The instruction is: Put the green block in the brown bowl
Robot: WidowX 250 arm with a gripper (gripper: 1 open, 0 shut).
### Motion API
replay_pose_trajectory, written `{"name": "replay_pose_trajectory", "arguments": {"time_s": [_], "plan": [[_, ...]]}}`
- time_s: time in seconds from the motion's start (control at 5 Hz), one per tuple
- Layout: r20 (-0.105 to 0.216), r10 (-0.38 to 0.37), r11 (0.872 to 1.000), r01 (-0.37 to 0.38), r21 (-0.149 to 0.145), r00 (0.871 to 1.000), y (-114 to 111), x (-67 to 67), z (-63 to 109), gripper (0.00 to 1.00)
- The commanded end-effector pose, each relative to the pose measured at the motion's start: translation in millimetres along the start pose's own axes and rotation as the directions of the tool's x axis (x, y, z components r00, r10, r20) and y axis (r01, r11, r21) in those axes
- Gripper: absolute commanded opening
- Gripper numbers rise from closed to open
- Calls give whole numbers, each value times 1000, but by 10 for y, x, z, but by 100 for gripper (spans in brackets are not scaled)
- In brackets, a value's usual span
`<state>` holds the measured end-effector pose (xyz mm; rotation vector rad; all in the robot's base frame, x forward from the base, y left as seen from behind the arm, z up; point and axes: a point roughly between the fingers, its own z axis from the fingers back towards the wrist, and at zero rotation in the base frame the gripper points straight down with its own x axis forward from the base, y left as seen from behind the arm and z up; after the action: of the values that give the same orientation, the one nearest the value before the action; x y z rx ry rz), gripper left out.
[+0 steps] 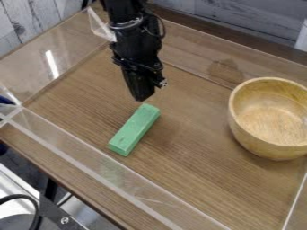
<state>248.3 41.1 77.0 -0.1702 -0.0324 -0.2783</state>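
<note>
The green block [133, 128] lies flat on the wooden table, a bright green bar running diagonally at centre left. My gripper [143, 92] points straight down just above the block's upper end, clear of it, its black fingers pressed together and shut on nothing. The brown bowl [271, 117], a round light-tan wooden bowl with thick walls, stands empty at the right, well apart from both block and gripper.
Clear acrylic walls [72, 157] fence the wooden table [204, 171] on the left and front. Dark cables [18, 211] lie outside the front-left corner. A whitewashed plank wall runs behind.
</note>
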Motion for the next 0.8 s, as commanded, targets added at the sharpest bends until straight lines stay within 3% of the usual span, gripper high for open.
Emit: {"name": "replay_pose_trajectory", "arguments": {"time_s": [0.0,0.4,0.6], "plan": [[63,-23,999,21,26,998,-8,60,172,0],[34,-51,999,51,13,998,-22,26,170,0],[8,-41,999,40,33,999,-5,11,164,0]]}}
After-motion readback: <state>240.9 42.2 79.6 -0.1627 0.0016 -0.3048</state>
